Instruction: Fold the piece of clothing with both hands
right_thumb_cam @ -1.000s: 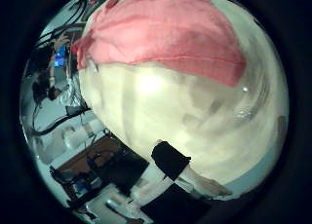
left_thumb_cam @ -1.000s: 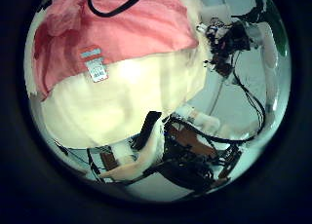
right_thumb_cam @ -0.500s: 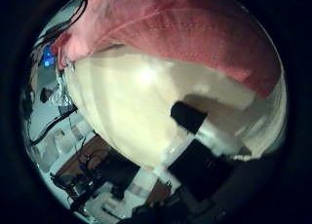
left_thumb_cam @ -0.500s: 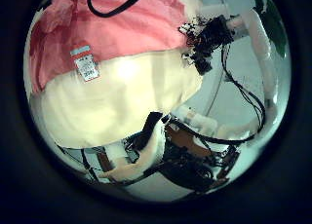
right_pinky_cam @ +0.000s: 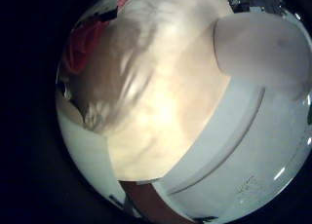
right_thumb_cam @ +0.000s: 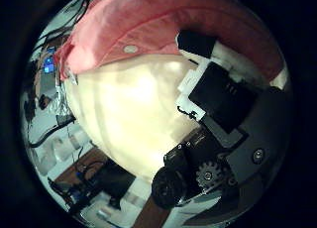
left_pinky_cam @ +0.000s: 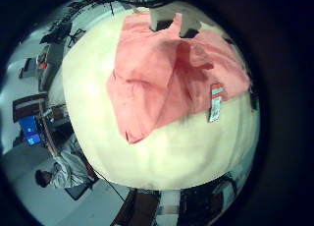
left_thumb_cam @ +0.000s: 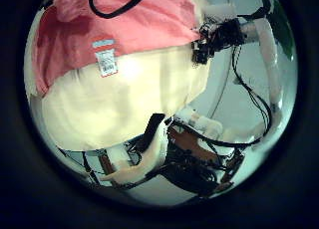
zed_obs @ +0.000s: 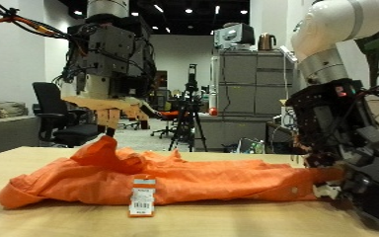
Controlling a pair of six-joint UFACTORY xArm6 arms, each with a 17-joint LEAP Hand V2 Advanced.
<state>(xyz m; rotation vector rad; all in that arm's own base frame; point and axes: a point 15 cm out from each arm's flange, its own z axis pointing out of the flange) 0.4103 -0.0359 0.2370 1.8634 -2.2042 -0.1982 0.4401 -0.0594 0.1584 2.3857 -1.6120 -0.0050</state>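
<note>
The orange garment [zed_obs: 177,180] lies stretched flat along the surface [zed_obs: 58,223], tag [zed_obs: 142,196] dangling at its near edge: soft, light cloth, likely to sag and slide. The right hand [zed_obs: 354,183] curls on one end; the left hand [zed_obs: 106,120] hovers over the bunched far end, fingers relaxed. I'd pinch edges or corners, not the limp middle.

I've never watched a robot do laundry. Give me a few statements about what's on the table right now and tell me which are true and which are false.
1. The garment is orange. True.
2. It is already folded into a neat square. False: it lies stretched out long across the table.
3. A white tag sits at its front edge. True.
4. The right robot hand is at one end of the garment. True.
5. The left robot hand rests flat on the table. False: it hangs above the garment.
</note>
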